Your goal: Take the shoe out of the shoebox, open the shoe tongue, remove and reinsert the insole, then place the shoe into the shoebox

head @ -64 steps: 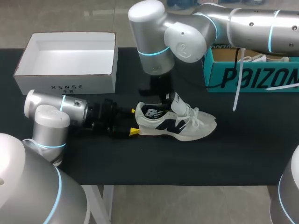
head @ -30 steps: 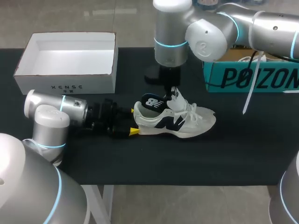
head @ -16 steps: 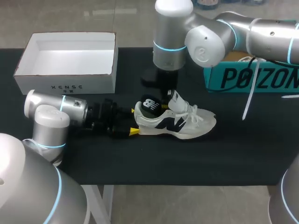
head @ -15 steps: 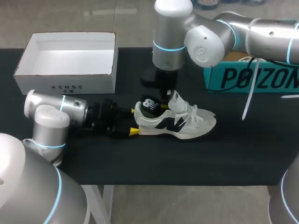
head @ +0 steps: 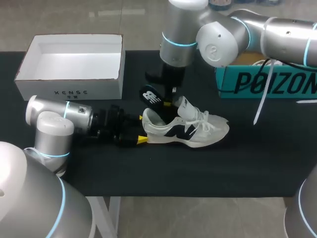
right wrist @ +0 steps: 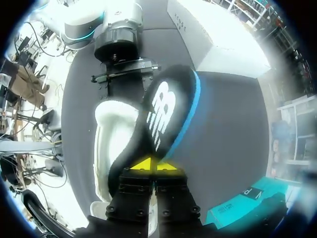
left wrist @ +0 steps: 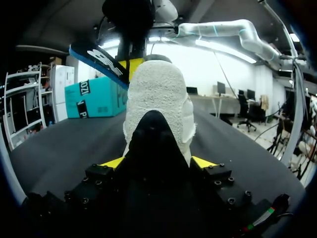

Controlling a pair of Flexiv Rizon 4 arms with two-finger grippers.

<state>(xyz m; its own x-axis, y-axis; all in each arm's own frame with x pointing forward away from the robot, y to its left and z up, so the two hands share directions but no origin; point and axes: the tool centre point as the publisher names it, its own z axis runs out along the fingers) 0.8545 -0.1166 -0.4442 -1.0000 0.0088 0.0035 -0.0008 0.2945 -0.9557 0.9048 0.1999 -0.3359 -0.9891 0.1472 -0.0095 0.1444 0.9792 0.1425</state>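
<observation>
Insole (head: 151, 95) pinched in closed right jaws, held just above shoe (head: 185, 130) collar, frame centre; shoe lies on surface (head: 223, 168), heel clamped by left jaws. Insole looks light, floppy, likely to fold; take shoe by stiff heel

**A robot lab bench set up for handling shoes**

A silver left arm (head: 54, 116) and right arm (head: 218, 37), both ringed with blue light, meet over a black-covered desk (head: 247, 163). An open white shoebox (head: 69, 88) stands beside the left gripper (head: 141, 129). A teal shoebox (head: 267, 82) stands off to the side of the right gripper (head: 170, 103).
</observation>
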